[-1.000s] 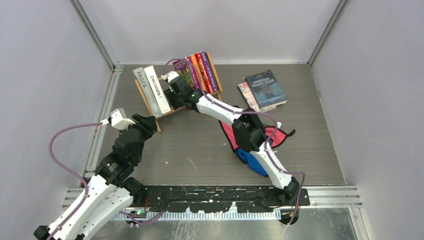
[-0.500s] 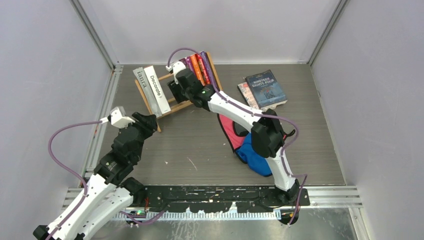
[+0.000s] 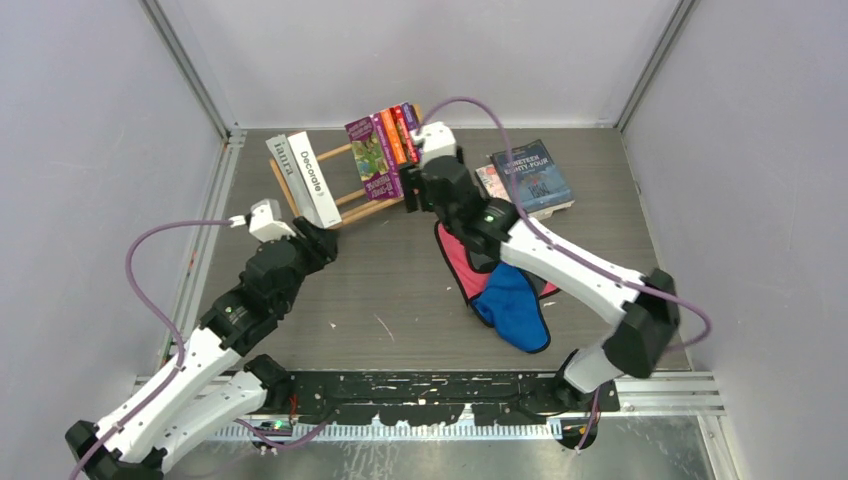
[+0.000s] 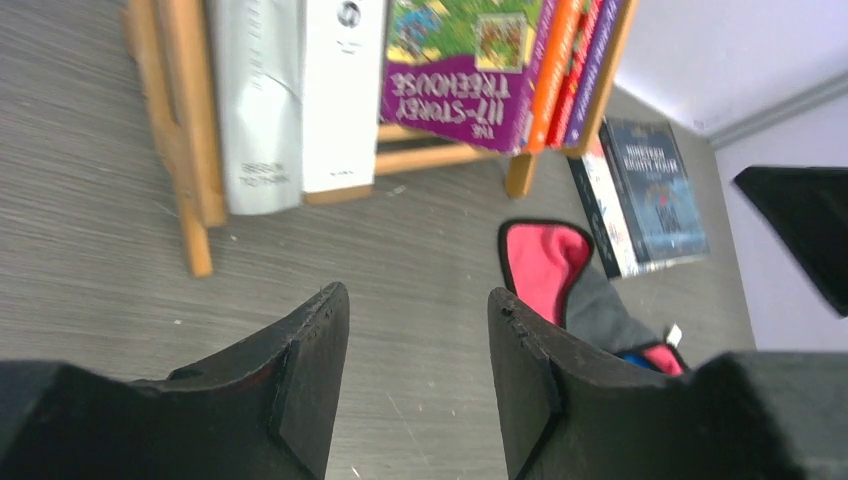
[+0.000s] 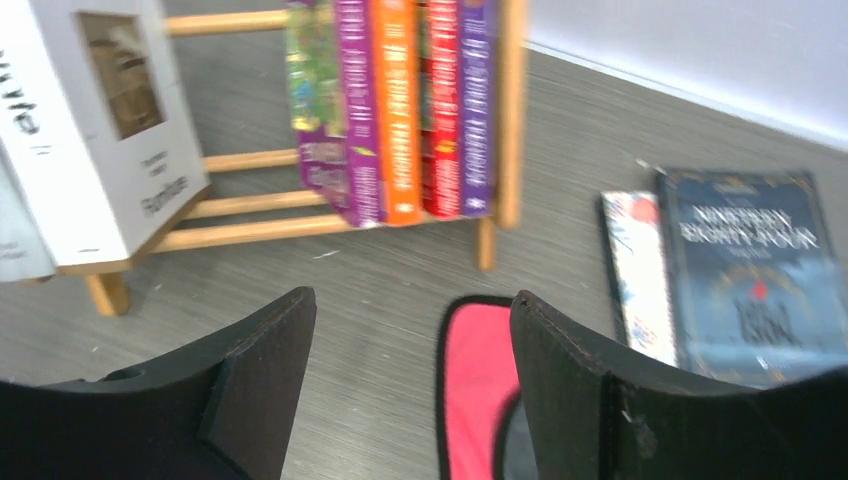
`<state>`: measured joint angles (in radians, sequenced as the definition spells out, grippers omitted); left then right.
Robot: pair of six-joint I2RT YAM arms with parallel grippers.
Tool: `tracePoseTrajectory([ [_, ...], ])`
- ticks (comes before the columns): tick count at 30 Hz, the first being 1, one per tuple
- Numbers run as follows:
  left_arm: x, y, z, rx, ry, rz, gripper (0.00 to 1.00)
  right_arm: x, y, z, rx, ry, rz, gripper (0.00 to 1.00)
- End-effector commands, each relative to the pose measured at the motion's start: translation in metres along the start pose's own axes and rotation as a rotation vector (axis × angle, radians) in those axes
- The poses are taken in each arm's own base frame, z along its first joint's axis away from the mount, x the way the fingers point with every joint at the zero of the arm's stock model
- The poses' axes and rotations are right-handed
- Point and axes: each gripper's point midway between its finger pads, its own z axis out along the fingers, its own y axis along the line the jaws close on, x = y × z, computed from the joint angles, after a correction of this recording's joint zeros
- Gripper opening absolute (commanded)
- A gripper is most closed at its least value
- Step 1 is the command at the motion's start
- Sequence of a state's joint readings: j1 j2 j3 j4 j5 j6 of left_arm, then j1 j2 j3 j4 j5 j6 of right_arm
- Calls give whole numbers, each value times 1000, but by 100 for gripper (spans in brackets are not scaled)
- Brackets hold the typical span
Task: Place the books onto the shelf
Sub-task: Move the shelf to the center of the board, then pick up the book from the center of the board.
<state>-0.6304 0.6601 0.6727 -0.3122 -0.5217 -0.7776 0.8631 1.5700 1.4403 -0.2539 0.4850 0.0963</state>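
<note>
Right hand (image 5: 410, 300) is spread and empty, left hand (image 4: 415, 300) too; I'd pinch just the Nineteen Eighty-Four book (image 5: 750, 270) by its edge.

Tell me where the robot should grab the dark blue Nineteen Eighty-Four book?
Probably its long edge away from the shelf. The Nineteen Eighty-Four book lies flat, cover up, on a floral book that sticks out on the shelf side, blocking that edge. Resting there should lift the far edge slightly, so the right gripper could slip a finger under from the right.
</note>
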Motion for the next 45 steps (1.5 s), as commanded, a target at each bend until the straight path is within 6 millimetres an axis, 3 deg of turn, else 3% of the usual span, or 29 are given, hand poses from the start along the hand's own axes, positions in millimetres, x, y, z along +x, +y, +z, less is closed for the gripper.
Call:
tracePoseTrajectory([
  [1, -11, -42, -6, 121, -11, 22, 54, -8, -76, -33, 232, -111, 241, 77],
  [7, 7, -66, -7, 186, 16, 71, 55, 51, -170, -51, 417, -136, 566, 80],
  [11, 15, -82, -5, 235, 38, 86, 55, 88, -217, -57, 484, -167, 752, 81],
  [22, 34, -123, -5, 373, 81, 116, 58, 161, -292, -37, 466, -259, 1176, 87],
  [37, 44, -130, 2, 418, 62, 123, 62, 191, -341, 11, 481, -301, 1306, 89],
  [45, 55, -124, 9, 410, 55, 138, 63, 203, -352, 44, 451, -298, 1336, 92],
])
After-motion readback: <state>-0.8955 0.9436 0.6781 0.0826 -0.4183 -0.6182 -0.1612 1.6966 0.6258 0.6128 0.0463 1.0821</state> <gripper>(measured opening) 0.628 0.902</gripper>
